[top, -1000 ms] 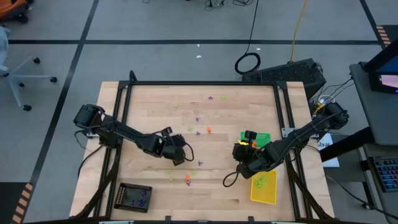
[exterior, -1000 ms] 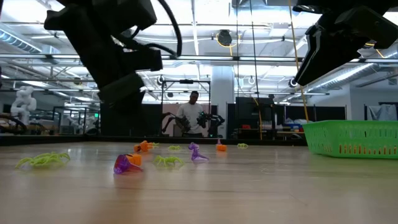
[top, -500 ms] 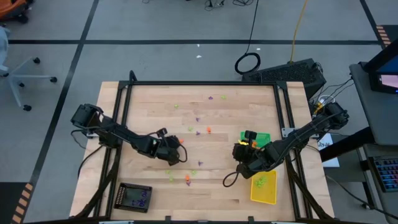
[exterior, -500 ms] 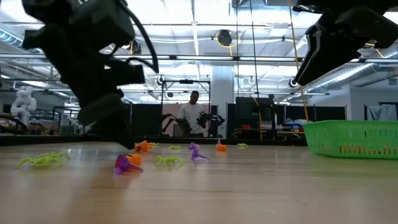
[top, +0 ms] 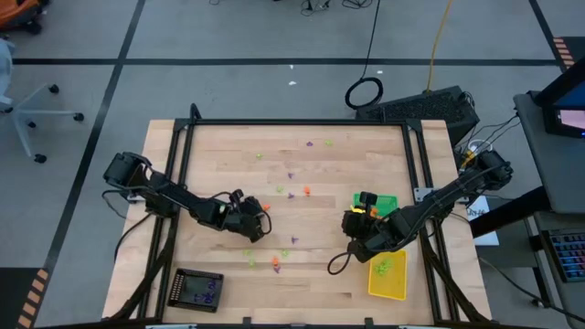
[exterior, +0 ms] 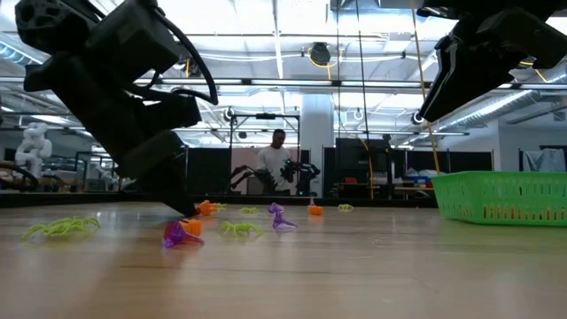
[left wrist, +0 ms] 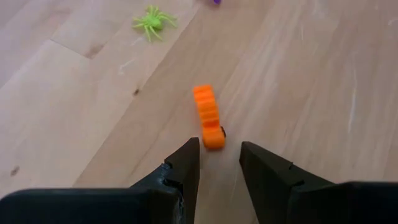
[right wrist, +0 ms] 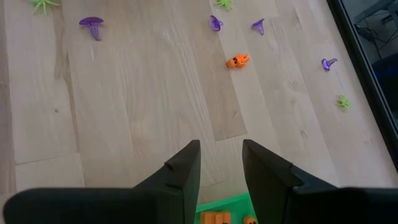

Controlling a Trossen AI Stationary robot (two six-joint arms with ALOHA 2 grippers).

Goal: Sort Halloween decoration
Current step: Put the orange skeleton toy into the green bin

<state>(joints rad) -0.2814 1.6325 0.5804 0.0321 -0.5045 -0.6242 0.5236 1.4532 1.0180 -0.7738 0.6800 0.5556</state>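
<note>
Orange plastic trinket lined up between the left gripper's parted fingers, not yet gripped.

High view: the left gripper (top: 259, 217) sits low over the pale wooden table (top: 219, 155) near its middle, among scattered small orange, purple and lime plastic Halloween trinkets (top: 291, 175); the right gripper (top: 358, 222) waits beside the green mesh tray (top: 388, 203), with the yellow bin and the table's dark frame edge close by. Low view: the left gripper's tip reaches the tabletop next to a purple trinket (exterior: 180, 233). Left wrist view: a ridged orange trinket (left wrist: 208, 116), likely light, stiff and prone to skidding, lies just ahead of the parted fingers (left wrist: 185, 167); pinching across its narrow sides looks best. Right wrist view: fingers parted, holding nothing.
</note>
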